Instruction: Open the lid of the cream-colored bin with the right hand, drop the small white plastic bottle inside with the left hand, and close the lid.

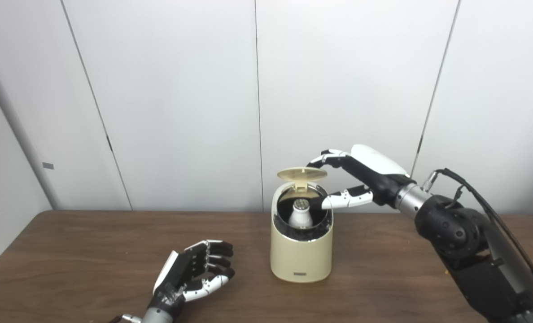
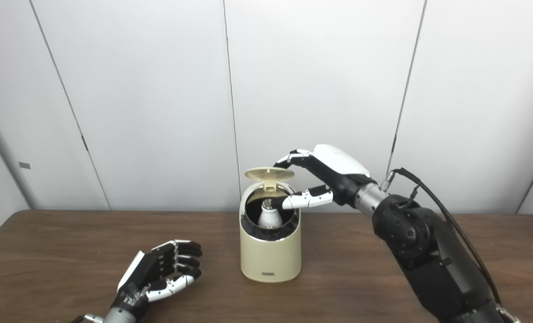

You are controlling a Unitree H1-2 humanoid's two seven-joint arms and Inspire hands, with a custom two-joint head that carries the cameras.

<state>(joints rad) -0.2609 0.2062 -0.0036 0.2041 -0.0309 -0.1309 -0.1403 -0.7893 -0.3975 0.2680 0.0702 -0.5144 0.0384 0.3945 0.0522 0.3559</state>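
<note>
Bin (image 1: 301, 251): frame centre, lid (image 1: 302, 174) raised, bottle (image 1: 300, 214) inside, partly hidden.
Right robot hand (image 1: 360, 177): fingers spread, touching lid edge.
Left robot hand (image 1: 194, 271): lower left, loosely curled, empty.

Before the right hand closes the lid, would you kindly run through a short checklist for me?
1. Bottle inside the bin: ok, upright.
2. Lid raised: ok, hinged at the back.
3. Left hand clear of the bin: ok, on the table, holding nothing.
4. Right hand at the lid: ok, fingers at its edge.
5. Thumb clear of the opening: not ok.
6. Bottle below the rim: cannot tell.
</note>
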